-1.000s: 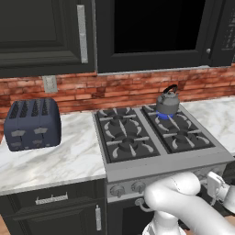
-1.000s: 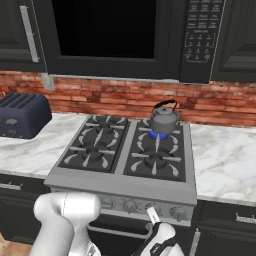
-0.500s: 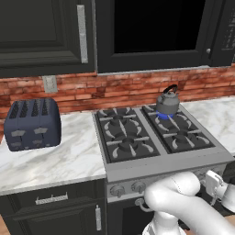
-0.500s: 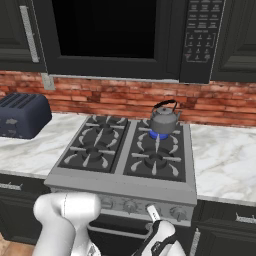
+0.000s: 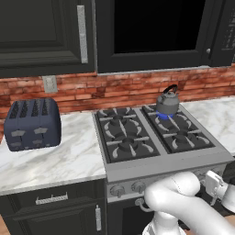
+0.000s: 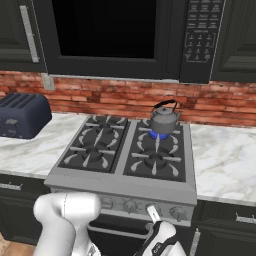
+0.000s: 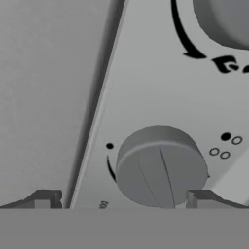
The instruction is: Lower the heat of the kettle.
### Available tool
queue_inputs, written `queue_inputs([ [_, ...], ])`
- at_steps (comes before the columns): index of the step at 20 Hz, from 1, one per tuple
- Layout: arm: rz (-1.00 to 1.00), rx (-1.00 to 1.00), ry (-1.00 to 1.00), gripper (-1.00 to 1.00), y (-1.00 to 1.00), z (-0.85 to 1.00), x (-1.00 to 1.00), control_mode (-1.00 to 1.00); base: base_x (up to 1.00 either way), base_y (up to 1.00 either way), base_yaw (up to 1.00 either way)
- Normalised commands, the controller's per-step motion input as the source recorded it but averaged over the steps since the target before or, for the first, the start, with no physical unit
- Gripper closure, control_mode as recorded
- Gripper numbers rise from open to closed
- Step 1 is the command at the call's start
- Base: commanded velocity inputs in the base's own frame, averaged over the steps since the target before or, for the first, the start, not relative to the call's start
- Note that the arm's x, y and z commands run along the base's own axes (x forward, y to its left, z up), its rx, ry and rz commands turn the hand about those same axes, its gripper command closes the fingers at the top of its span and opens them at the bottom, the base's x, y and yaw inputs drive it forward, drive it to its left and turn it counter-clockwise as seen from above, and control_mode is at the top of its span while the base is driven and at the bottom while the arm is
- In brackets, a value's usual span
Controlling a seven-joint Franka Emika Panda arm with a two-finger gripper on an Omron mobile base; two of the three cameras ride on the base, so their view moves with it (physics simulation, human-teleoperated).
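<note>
The gripper is wide open, with one fingertip on each side of a round grey stove knob, not touching it. The kettle sits far beyond the gripper, on the back burner over a blue flame.

Grey kettle over blue flame — red brick backsplash, navy toaster.

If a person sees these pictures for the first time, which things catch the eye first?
The grey kettle stands on the stove's back right burner, over a blue flame. A dark blue toaster sits on the marble counter, left of the stove. In the hand view, the open gripper faces a round grey knob.
</note>
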Motion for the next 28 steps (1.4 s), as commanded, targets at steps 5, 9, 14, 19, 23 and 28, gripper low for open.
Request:
queue_inputs([
  [5,0.0,-0.01,0.0,-1.0,0.0,-0.19,0.13,-1.0,0.0,0.0,0.0],
  [9,0.0,-0.02,0.0,-1.0,0.0,-0.23,0.12,-1.0,0.0,0.0,0.0],
  [14,0.0,-0.02,0.0,-1.0,0.0,-0.19,0.11,-1.0,0.0,0.0,0.0],
  [19,0.0,-0.01,0.0,-1.0,0.0,-0.15,0.12,-1.0,0.0,0.0,0.0],
  [23,0.0,-0.03,0.0,-1.0,0.01,-0.16,0.16,-1.0,0.0,0.0,0.0],
  [28,0.0,-0.02,0.0,-1.0,0.0,-0.15,0.16,-1.0,0.0,0.0,0.0],
])
